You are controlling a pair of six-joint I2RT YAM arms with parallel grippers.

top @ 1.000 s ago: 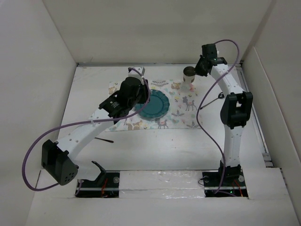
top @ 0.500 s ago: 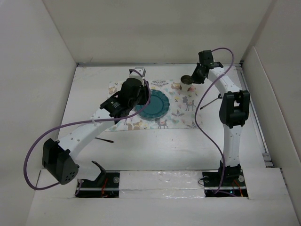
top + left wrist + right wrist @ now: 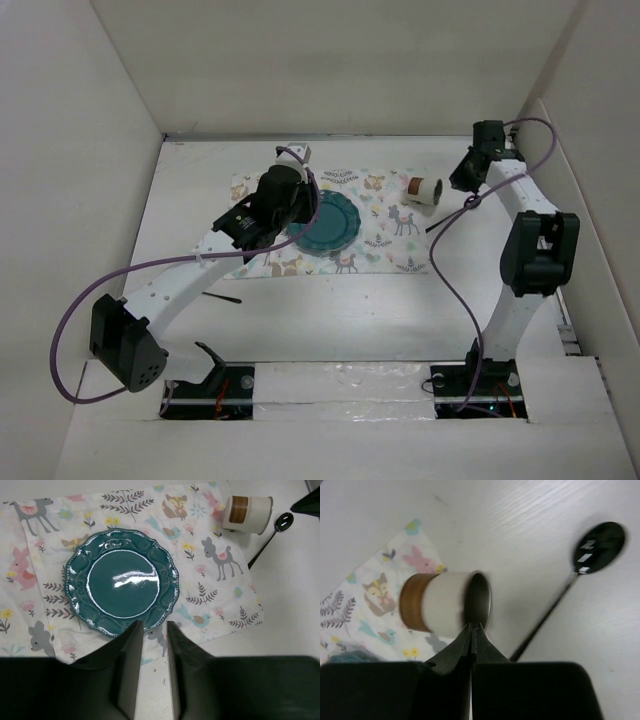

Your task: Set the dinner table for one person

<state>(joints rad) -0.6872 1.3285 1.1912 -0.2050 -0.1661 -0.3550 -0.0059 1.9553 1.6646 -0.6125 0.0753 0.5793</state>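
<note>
On the white dinner table lies a patterned placemat with a teal plate on it. My left gripper hovers over the plate's left rim, open, with nothing between its fingers; the plate fills part of the left wrist view. A white cup with a brown band lies on its side at the mat's right edge. My right gripper is shut and empty, its tips just at the cup's open rim. A black spoon lies right of the cup.
White walls stand round the table on the left, far and right sides. The spoon lies slanted off the mat's right edge, under the right arm's cable. A thin dark utensil lies on the bare table under the left arm.
The cup, upright on the mat a second ago, tipped and now lies on its side. My right arm has swung right. The left arm has stayed put.
</note>
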